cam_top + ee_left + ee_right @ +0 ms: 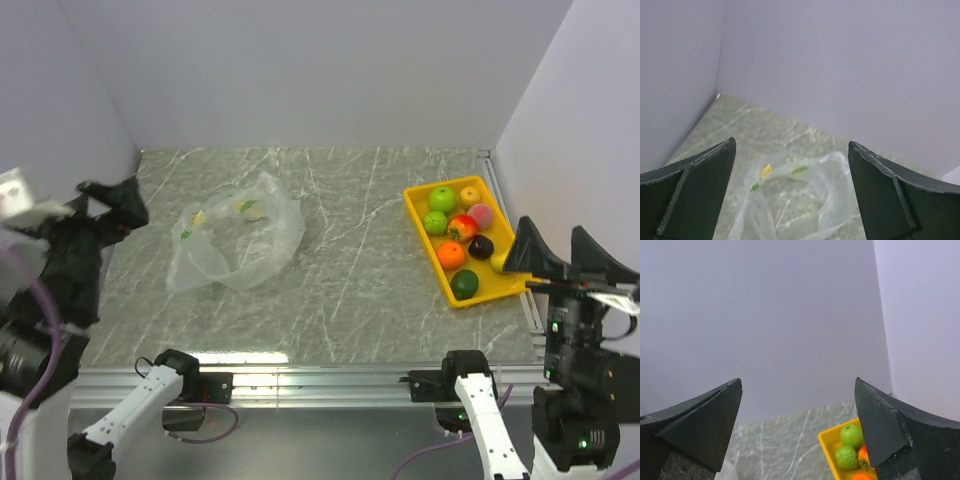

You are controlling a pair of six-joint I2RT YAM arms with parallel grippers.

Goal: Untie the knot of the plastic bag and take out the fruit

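Plastic bag (235,240), clear and crumpled, lies slack on the marble-patterned counter (350,290), ahead of and slightly right of the left pincer (108,205) and well apart from the right pincer (560,258), which sits off at the far side. Yellow and green patches show through the film near its top; whether they are fruit or print cannot be told, nor can a knot be made out in any view. A yellow tray (418,215) holding mixed fruit (458,240) sits just ahead and left of the right pincer. Judged by its look, the bag would be very light, soft and slippery, collapsing under any press, so a hold would best go on a gathered fold or twisted neck of film, not on the flat skin. Both pincers stand spread wide, holding nothing and touching nothing, raised above the counter. The limp bag and full tray would fit either a bag already emptied or one with contents left inside.
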